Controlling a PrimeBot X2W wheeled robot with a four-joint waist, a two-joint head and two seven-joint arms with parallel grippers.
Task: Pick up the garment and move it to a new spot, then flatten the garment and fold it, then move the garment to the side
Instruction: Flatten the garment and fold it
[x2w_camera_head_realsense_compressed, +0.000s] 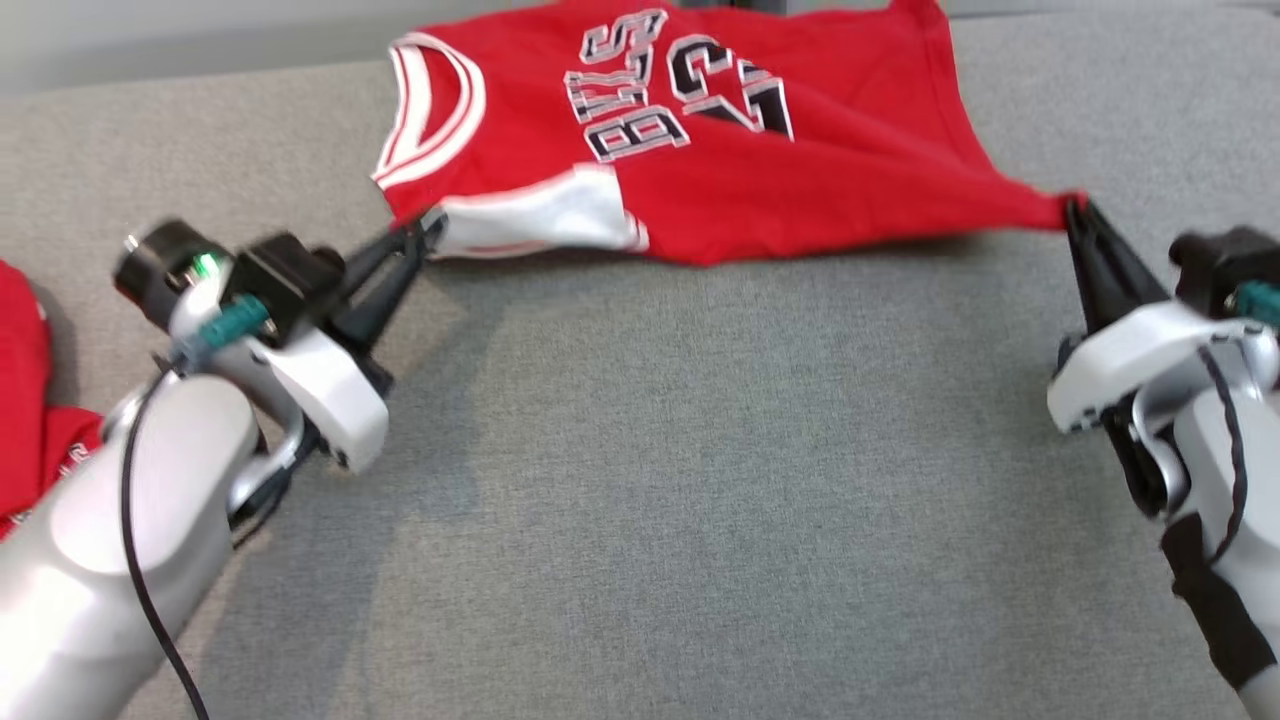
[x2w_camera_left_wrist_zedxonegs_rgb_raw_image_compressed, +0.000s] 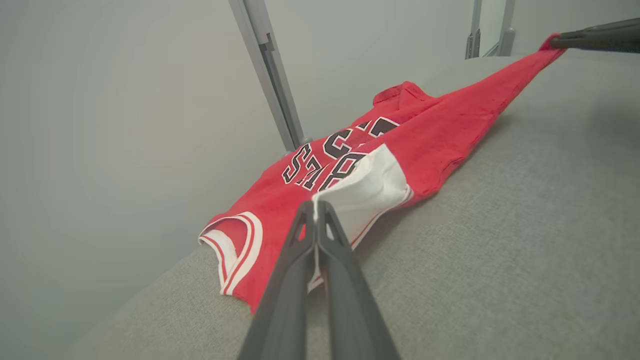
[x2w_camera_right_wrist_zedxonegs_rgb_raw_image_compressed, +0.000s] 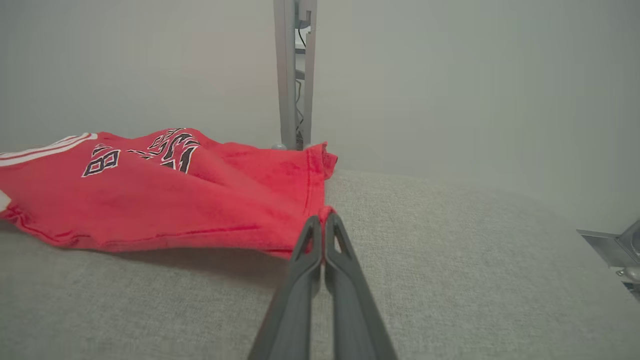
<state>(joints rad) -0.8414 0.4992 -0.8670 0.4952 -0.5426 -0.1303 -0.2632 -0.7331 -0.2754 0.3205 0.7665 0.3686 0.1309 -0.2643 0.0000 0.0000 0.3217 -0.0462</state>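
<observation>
The garment (x2w_camera_head_realsense_compressed: 760, 180) is a red basketball jersey with white trim and black lettering, spread across the far middle of the grey fabric surface (x2w_camera_head_realsense_compressed: 700, 480). My left gripper (x2w_camera_head_realsense_compressed: 432, 228) is shut on its white-trimmed armhole corner, seen up close in the left wrist view at the garment (x2w_camera_left_wrist_zedxonegs_rgb_raw_image_compressed: 370, 190) beyond the gripper (x2w_camera_left_wrist_zedxonegs_rgb_raw_image_compressed: 316, 207). My right gripper (x2w_camera_head_realsense_compressed: 1075, 205) is shut on the stretched red hem corner; the right wrist view shows the gripper (x2w_camera_right_wrist_zedxonegs_rgb_raw_image_compressed: 324, 220) pinching the garment (x2w_camera_right_wrist_zedxonegs_rgb_raw_image_compressed: 200, 200). The near edge is lifted and taut between both grippers.
Another red cloth (x2w_camera_head_realsense_compressed: 30, 400) lies at the left edge beside my left forearm. A grey metal post (x2w_camera_right_wrist_zedxonegs_rgb_raw_image_compressed: 295, 75) stands behind the surface against a pale wall. The wide near part of the surface lies in front of the jersey.
</observation>
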